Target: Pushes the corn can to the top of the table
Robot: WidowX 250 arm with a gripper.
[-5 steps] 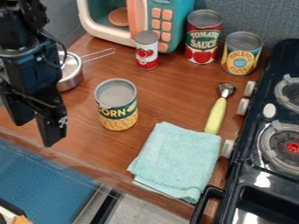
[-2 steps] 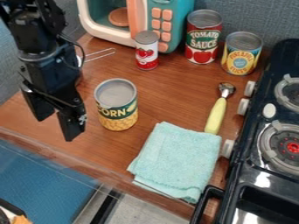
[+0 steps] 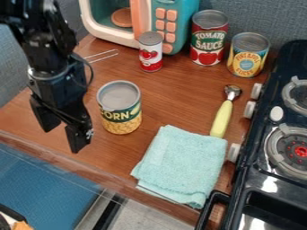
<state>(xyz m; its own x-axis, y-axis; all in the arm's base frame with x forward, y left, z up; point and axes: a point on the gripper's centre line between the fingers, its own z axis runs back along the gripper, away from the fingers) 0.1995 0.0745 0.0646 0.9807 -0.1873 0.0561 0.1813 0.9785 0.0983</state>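
My black gripper [image 3: 60, 140] hangs at the left of the camera view, beside the corn can and apart from it. Its two fingers are spread, with nothing between them. Upright on the brown wooden table [image 3: 174, 101], left of centre, stands the corn can [image 3: 120, 108], with a grey lid and a green and yellow label.
Behind the corn can is a small red and white can [image 3: 150, 52], before a toy microwave [image 3: 169, 22]. Tomato sauce [image 3: 208, 38] and pineapple [image 3: 247, 55] cans stand back right. A teal cloth [image 3: 182, 165], yellow-handled scoop [image 3: 222, 117] and black stove [image 3: 278, 148] lie rightward.
The gripper has moved right across the view, toward the corn can, and dipped slightly since the middle frame. The arm now hides the metal strainer's bowl. The corn can has stayed in place.
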